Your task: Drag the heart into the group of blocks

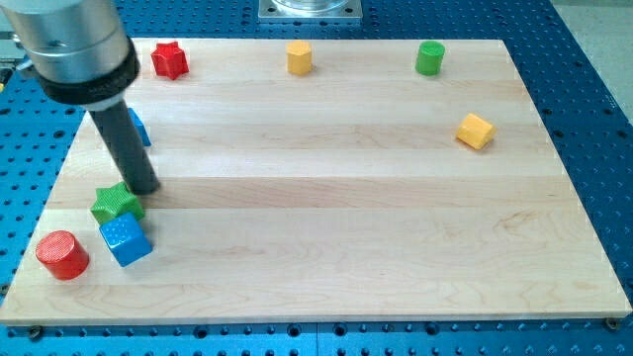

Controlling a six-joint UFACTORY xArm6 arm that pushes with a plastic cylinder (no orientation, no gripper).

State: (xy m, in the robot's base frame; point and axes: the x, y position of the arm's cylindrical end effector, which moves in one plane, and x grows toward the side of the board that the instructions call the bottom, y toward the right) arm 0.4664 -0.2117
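My tip (144, 188) rests on the board at the view's left, touching the upper right side of a green star (116, 205). A blue cube (126, 240) lies just below the star, touching it. A red cylinder (62, 254) stands to their lower left, a little apart. A yellow block (476, 131), which looks like the heart, lies far off at the view's right. A second yellow block (299, 57), with a faceted shape, sits at the top middle. A blue block (139, 129) is partly hidden behind the rod.
A red star (169, 60) lies at the top left and a green cylinder (429, 57) at the top right. The wooden board (326, 198) sits on a blue perforated table. The arm's thick grey body covers the top left corner.
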